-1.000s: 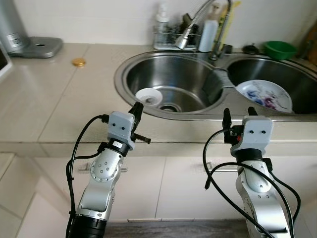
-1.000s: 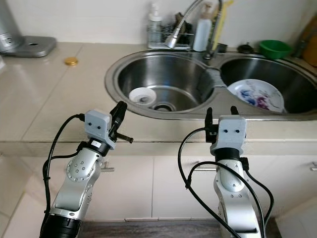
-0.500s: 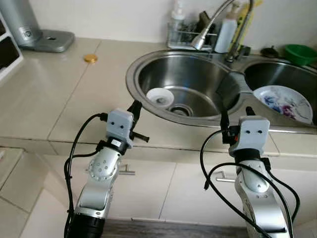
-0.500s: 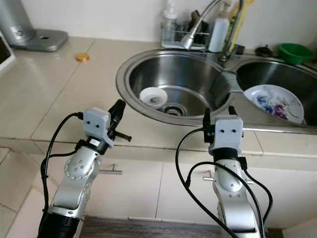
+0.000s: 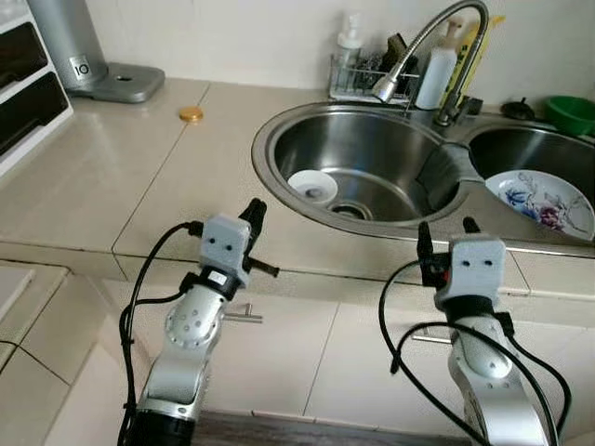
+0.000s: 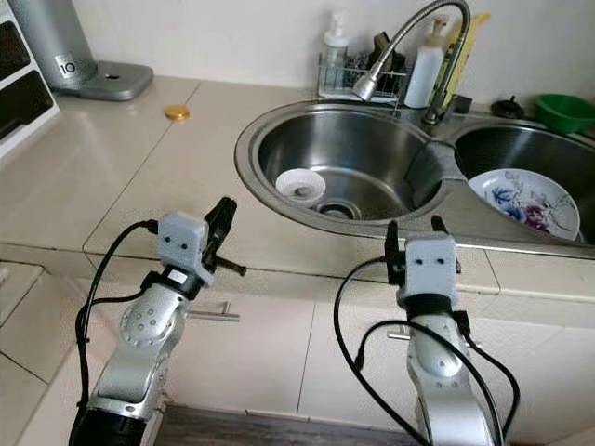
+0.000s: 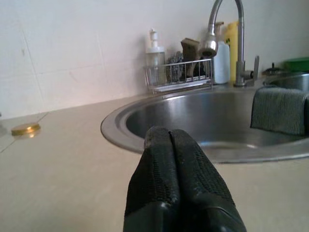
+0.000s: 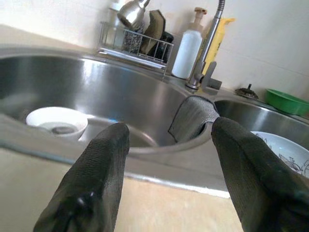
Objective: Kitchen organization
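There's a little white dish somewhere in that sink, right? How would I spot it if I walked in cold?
Find the double steel sink set in the beige counter and look into its left basin, the one under the curved tap. The small white bowl sits on the basin floor just beside the drain. Unlike the big flowered plate in the right basin, it is plain white and much smaller.

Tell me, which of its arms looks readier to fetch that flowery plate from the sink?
The right, probably. The right gripper hangs at the counter edge nearest the basin holding the flowered plate, with its fingers open. The left gripper is shut and sits over by the other basin, nearer the small white bowl.
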Controlling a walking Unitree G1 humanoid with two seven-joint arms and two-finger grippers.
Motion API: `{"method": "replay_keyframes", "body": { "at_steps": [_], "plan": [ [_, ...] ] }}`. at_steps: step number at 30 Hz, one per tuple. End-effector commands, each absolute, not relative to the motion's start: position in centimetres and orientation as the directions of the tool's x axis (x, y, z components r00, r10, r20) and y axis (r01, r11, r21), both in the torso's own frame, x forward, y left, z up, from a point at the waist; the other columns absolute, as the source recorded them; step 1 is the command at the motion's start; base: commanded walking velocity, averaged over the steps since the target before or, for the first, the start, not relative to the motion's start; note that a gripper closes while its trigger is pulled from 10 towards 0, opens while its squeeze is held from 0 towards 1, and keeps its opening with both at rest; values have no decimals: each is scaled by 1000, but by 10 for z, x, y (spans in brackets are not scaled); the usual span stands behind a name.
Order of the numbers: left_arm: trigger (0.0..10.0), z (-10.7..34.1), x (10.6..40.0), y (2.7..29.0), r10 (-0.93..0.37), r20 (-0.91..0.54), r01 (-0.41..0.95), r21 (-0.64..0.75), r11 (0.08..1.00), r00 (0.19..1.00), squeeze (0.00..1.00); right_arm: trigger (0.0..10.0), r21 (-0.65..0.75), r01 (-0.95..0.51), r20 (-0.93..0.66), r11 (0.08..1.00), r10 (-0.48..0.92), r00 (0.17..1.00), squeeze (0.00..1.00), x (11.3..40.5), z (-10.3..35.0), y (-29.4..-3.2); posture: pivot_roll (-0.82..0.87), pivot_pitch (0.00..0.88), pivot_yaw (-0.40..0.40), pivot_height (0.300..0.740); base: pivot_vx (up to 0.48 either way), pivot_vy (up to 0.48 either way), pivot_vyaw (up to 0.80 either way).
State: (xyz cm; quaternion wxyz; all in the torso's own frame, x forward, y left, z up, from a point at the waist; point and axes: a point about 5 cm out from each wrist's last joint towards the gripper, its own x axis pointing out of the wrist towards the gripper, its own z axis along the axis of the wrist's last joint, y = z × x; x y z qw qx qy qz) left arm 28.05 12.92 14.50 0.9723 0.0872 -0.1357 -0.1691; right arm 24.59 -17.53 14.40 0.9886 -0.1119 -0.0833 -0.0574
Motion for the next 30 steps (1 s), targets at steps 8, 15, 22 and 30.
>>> {"method": "replay_keyframes", "body": {
  "at_steps": [8, 15, 22, 30],
  "plan": [
    [10000, 150, 278, 123, -381, 250, 325, 239, 915, 890, 0, 10000, -248, 124, 176, 961, -81, 981, 0, 236, 144, -175, 111, 0, -46, 740, 0, 0, 0],
    [10000, 153, 278, 125, -365, 264, 310, 230, 923, 893, 0, 10000, -228, 130, 197, 965, -85, 977, 0, 239, 149, -174, 117, 0, -48, 740, 0, 0, 0],
    [10000, 155, 279, 126, -356, 276, 300, 225, 927, 893, 0, 10000, -225, 126, 208, 966, -78, 975, 0, 240, 150, -172, 119, 0, -52, 740, -344, 0, 0],
    [10000, 156, 280, 125, -356, 280, 299, 227, 927, 891, 0, 10000, -221, 133, 213, 966, -85, 973, 0, 241, 151, -173, 119, 0, -52, 740, -360, 0, 0]
  ]
}}
